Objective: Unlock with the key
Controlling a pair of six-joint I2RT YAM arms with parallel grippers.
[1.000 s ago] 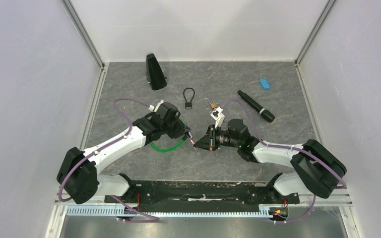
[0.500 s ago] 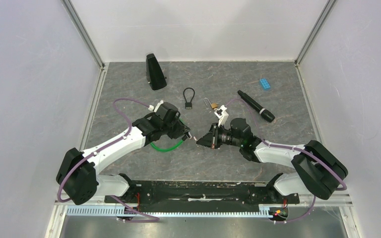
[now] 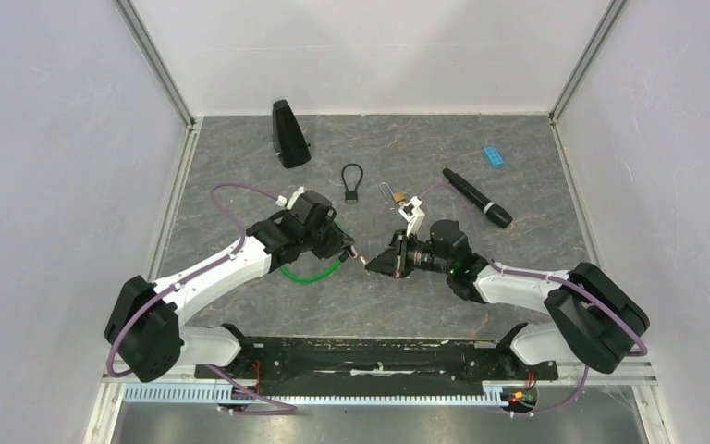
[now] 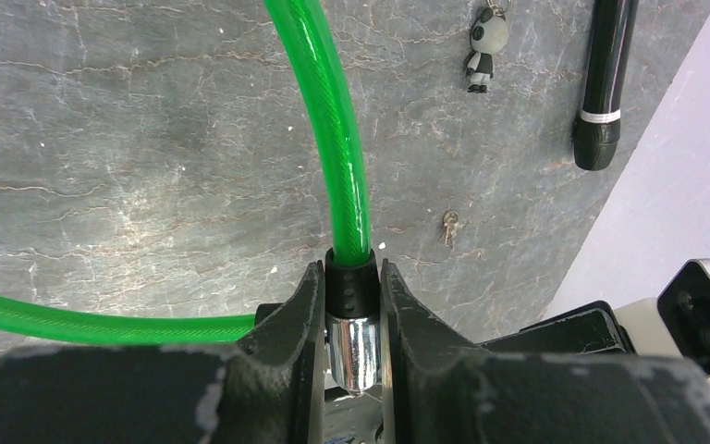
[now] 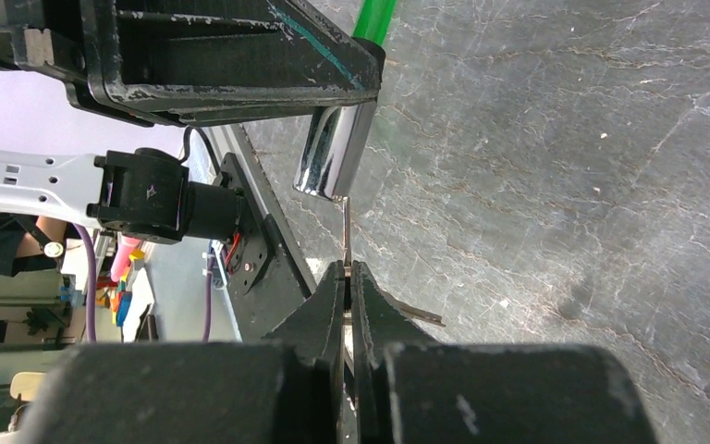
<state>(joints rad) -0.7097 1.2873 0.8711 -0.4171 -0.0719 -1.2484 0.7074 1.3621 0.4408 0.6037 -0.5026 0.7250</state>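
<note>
Here, toward the middle of the desk's near edge, the right fingers [image 5: 374, 314] pinch the key [image 5: 345, 236], its tip at the end of the chrome lock barrel [image 5: 328, 153]. The left fingers [image 4: 300, 310] are clamped on that barrel. Line the blade up with the barrel's axis, seat it fully, then twist. The green cable [image 4: 333, 120] loops away beyond.

Black cylinder [image 3: 477, 198] near right hand [image 3: 371, 265]
</note>
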